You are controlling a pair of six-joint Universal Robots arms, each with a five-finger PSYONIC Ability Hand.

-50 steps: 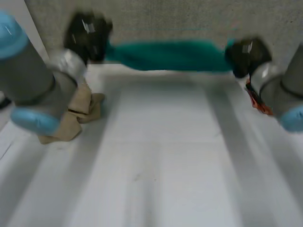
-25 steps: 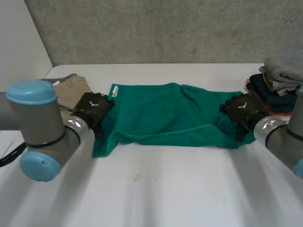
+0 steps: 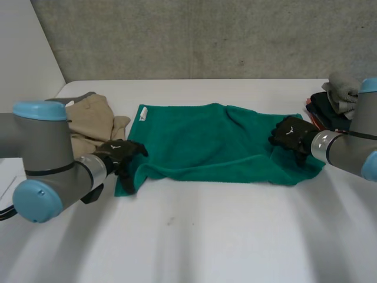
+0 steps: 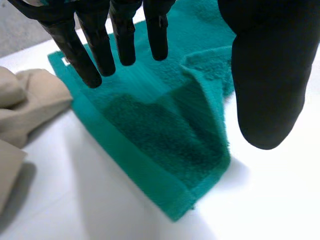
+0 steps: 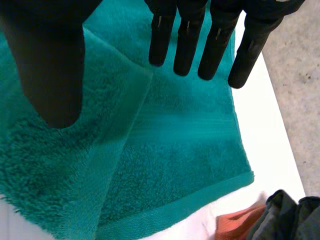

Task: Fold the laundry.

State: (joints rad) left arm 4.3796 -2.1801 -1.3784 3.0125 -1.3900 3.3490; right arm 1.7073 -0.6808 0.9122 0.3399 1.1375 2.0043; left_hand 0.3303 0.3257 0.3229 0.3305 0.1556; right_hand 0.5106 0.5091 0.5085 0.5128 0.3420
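The teal terry towel (image 3: 206,141) lies doubled lengthwise on the white table (image 3: 206,236), with the left hand (image 3: 121,154) at its skewed near-left corner and the right hand (image 3: 291,134) over its right end, both with fingers straight and empty; that corner should be squared before the next fold.

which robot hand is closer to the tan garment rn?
Left. The left robot hand is at the near corner of the green towel, right beside the tan garment; the right robot hand is over the towel's opposite end.
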